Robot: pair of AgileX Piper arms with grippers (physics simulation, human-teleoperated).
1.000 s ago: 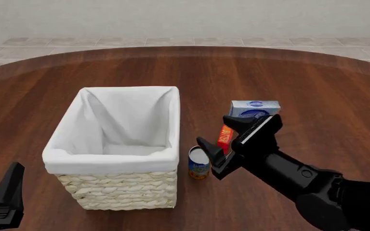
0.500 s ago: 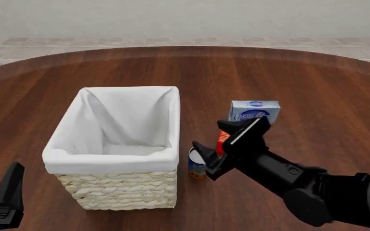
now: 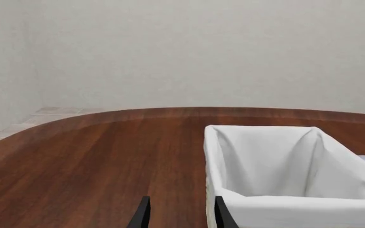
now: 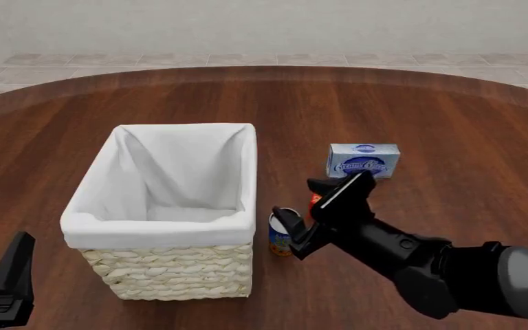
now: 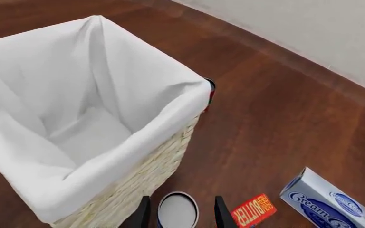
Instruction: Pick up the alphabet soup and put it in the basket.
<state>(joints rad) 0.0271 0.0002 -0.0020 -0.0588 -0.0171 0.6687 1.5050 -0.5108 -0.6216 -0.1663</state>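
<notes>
The right pincer (image 5: pixel 176 216) stands apart, its fingers (image 5: pixel 142 213) flanking the upright alphabet soup (image 5: pixel 177 210), silvery top up, without gripping. The basket (image 4: pixel 165 265) sits just beside it on the tabletop (image 4: pixel 447 124).

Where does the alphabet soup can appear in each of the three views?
Front view: the alphabet soup stands just right of the basket, partly hidden by the right end effector.
Right wrist view: its silvery top sits at the bottom edge, between the fingers.
Left wrist view: not in it.
Shared landmark: the basket's white lining.
</notes>
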